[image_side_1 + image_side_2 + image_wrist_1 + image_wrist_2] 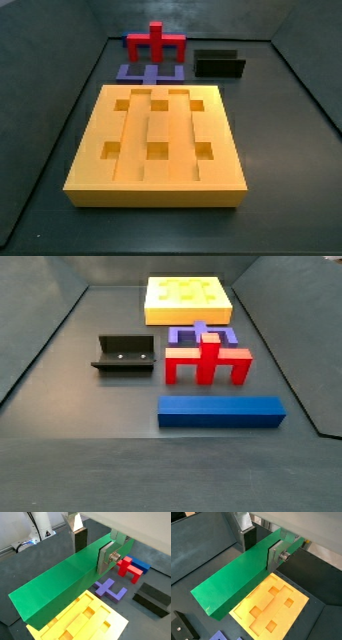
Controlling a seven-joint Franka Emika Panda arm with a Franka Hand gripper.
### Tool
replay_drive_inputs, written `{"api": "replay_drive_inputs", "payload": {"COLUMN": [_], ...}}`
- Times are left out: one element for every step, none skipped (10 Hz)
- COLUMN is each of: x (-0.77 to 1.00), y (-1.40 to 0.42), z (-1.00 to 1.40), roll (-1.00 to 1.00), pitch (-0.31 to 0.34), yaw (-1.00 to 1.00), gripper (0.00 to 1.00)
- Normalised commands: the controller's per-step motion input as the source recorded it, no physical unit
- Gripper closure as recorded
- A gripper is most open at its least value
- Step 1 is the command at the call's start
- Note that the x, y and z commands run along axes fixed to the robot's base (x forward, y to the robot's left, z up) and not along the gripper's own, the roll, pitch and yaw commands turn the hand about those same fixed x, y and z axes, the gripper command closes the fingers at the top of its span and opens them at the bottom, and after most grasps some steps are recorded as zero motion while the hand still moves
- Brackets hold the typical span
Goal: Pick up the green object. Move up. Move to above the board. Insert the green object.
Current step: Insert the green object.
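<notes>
The fingers [107,556] pinch the green object [63,579] across its width near its middle, the silver plates pressed flat on its two long faces — seen in both wrist views, with the gripper [259,546] held up in the air above the tabletop [204,552]. The bar juts out from the fingers [273,554] at a slant, one end hanging over the board [271,604], well clear of the board's top. Neither side view shows the gripper or the green object [234,579].

The board [155,145] lies flat on the tabletop [287,150], its six square holes open. Just past one short edge of it lies the purple flat piece [147,71], then the red cross-shaped piece [155,42] standing upright — the fixture [221,64] sits beside them. In a side view a blue bar [221,411] lies beyond the red piece [207,359], towards the opposite tabletop edge from the board [187,298].
</notes>
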Motion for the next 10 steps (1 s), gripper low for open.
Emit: {"api": "replay_drive_inputs", "payload": {"x": [-0.37,-0.43,-0.40,-0.29,-0.01,0.00,0.00,0.00,-0.03,-0.01], "y": [0.01,0.00,0.00,-0.05,-0.13,-0.14,-0.14,-0.10,-0.05,-0.09], "z": [-0.55,-0.86,-1.00,-1.00,-0.87,-0.75,-0.79,-0.82,-0.84,-0.84], "roll": [0.07,0.02,0.00,0.00,-0.10,-0.16,-0.14,-0.11,0.00,0.00], "pitch": [0.000,0.000,0.000,0.000,-0.034,-0.053,-0.044,-0.054,-0.060,-0.054], "yaw": [0.00,-0.02,0.00,0.00,0.13,0.26,0.24,0.20,0.15,0.11], "gripper": [1.00,1.00,1.00,1.00,1.00,1.00,1.00,1.00,1.00,1.00]}}
